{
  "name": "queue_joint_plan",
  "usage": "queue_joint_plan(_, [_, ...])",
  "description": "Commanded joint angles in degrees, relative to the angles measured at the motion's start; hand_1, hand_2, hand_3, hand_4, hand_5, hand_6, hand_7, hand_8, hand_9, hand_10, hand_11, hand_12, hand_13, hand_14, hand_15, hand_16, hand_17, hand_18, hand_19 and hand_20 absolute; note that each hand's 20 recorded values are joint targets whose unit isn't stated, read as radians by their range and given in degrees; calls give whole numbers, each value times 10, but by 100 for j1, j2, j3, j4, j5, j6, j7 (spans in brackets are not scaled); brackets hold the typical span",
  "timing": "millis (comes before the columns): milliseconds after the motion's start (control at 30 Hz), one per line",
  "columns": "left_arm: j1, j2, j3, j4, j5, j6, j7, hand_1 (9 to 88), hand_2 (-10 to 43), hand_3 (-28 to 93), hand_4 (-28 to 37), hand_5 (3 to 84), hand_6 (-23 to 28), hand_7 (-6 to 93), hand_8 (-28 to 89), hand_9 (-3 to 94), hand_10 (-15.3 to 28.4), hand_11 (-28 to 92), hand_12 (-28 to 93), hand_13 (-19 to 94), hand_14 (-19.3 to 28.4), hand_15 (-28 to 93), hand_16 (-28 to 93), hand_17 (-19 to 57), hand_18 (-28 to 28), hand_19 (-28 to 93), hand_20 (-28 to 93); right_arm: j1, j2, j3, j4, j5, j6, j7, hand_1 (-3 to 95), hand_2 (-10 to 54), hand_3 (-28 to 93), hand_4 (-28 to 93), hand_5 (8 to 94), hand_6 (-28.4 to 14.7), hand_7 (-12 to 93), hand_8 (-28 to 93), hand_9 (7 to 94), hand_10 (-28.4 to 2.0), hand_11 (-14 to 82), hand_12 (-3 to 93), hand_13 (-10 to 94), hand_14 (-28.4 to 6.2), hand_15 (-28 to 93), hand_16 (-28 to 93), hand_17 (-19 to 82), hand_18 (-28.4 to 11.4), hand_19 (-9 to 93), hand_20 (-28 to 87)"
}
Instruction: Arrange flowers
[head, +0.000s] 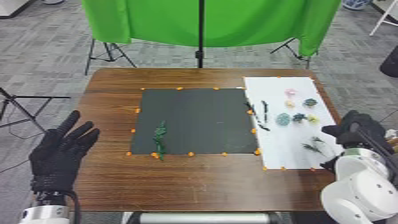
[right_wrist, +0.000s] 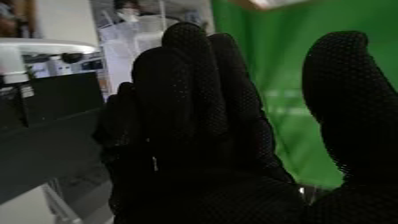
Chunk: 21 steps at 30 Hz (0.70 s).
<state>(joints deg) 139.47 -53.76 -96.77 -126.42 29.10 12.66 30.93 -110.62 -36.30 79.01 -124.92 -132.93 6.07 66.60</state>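
Our right hand (head: 357, 129), fingers straight and empty, is the nearer one at the right edge of the white sheet (head: 282, 150), the green sprigs (head: 315, 145) lying leftward on its near part.

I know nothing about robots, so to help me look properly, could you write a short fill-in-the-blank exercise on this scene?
1. From the robot's side, the white sheet lies to the ____ of the dark mat.
2. The leafy stem lies on that mat's ____ half.
3. On the sheet, the flower farthest from the robot is coloured ____.
4. The cloth hanging behind the table is ____.

Missing words: right; left; pink; green.
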Motion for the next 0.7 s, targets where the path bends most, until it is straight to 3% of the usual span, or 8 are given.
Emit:
queue_joint_plan(33, [4,-62,24,8,9,13,-85,168,57,775,-283,371,75,108,-94,353,200,222,112,240,284,492,-78,-102,263,535,102,-101,81,-132,340,186,-408,43,342,-83,741,-234,657,-57,170,-118,671,-186,417,169,640,-152,737,146,351,-246,932,339])
queue_joint_plan(100, [-20,-53,35,14,-1,3,-97,169,57,776,-283,370,75,109,-94,353,200,223,112,240,284,493,-77,-102,262,535,103,-19,89,-223,367,192,-414,115,346,-85,741,-235,658,-55,171,-118,669,-184,418,169,639,-152,738,144,348,-247,932,337])
queue_joint_plan(167, [6,22,58,9,-47,30,-21,170,58,776,-283,370,75,109,-94,353,200,224,113,241,284,493,-77,-101,263,534,104,143,110,-421,499,54,-473,116,353,-87,743,-236,660,-54,172,-119,669,-184,418,168,641,-150,739,143,349,-248,932,336])
queue_joint_plan(300, [-35,-37,63,21,-4,-3,-102,170,58,776,-283,369,75,110,-95,353,201,225,112,240,284,493,-79,-101,263,534,108,254,136,-524,617,192,-675,126,365,-86,747,-239,663,-52,173,-120,670,-183,419,168,643,-148,741,143,351,-246,932,338])
queue_joint_plan(500, [-24,-28,67,30,-43,20,-84,170,58,777,-283,369,75,110,-95,352,201,225,111,240,284,495,-79,-101,264,535,110,588,172,-966,951,167,-861,76,393,-86,744,-243,689,-41,182,-121,683,-176,418,166,647,-147,739,141,353,-244,932,337])
queue_joint_plan(600, [-12,27,82,27,-89,50,-39,170,58,777,-283,369,76,110,-95,353,201,226,111,240,284,495,-79,-101,264,535,111,709,175,-1155,1106,121,-900,102,473,-94,705,-274,754,-36,195,-1,729,-149,409,181,676,-131,727,145,373,-235,932,347])
queue_joint_plan(700, [-23,26,78,28,-95,54,-44,171,59,776,-283,369,76,110,-95,353,200,226,111,239,284,494,-79,-101,264,534,111,743,153,-1170,1145,131,-889,102,541,-94,693,-280,811,-20,216,23,806,-109,382,263,730,-104,723,167,417,-221,932,396])
